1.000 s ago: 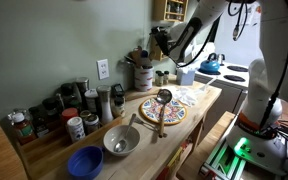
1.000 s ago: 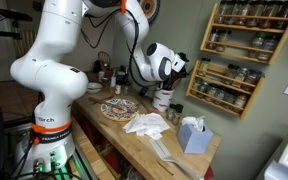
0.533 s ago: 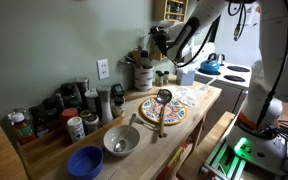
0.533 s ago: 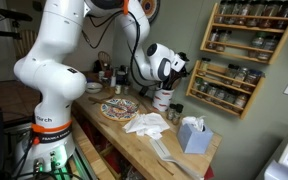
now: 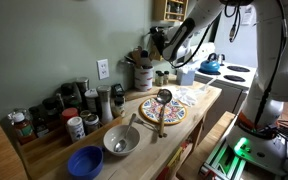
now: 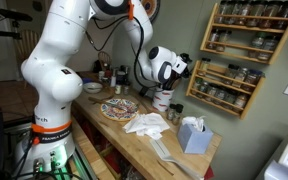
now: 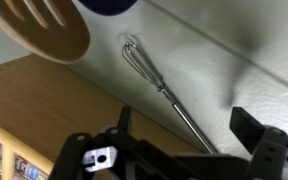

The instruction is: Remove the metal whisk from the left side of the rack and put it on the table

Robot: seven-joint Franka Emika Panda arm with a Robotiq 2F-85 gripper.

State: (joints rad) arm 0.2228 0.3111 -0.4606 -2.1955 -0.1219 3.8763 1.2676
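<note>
The metal whisk [image 7: 162, 88] lies against the pale wall in the wrist view, wire head up-left, thin handle running down-right. My gripper [image 7: 189, 128] is open. Its two dark fingers stand wide apart on either side of the handle and do not touch it. In both exterior views the gripper [image 5: 156, 40] [image 6: 184, 68] is up by the wall above the utensil crock [image 5: 142, 76]; the whisk is too small to make out there. The brown wooden rack [image 6: 234, 55] hangs on the wall. The wooden table [image 5: 191, 114] runs below.
A patterned plate with a ladle [image 5: 162, 108], a pale bowl [image 5: 121, 140], a blue bowl [image 5: 85, 161] and several jars [image 5: 64, 110] stand on the worktop. A blue kettle [image 5: 210, 65] sits on the stove. A white cloth [image 6: 146, 123] and a tissue box [image 6: 194, 133] lie nearby. A wooden spoon [image 7: 44, 30] stands in the crock close by.
The arm's upper links have shifted slightly. The gripper stays open at nearly the same spot by the wall.
</note>
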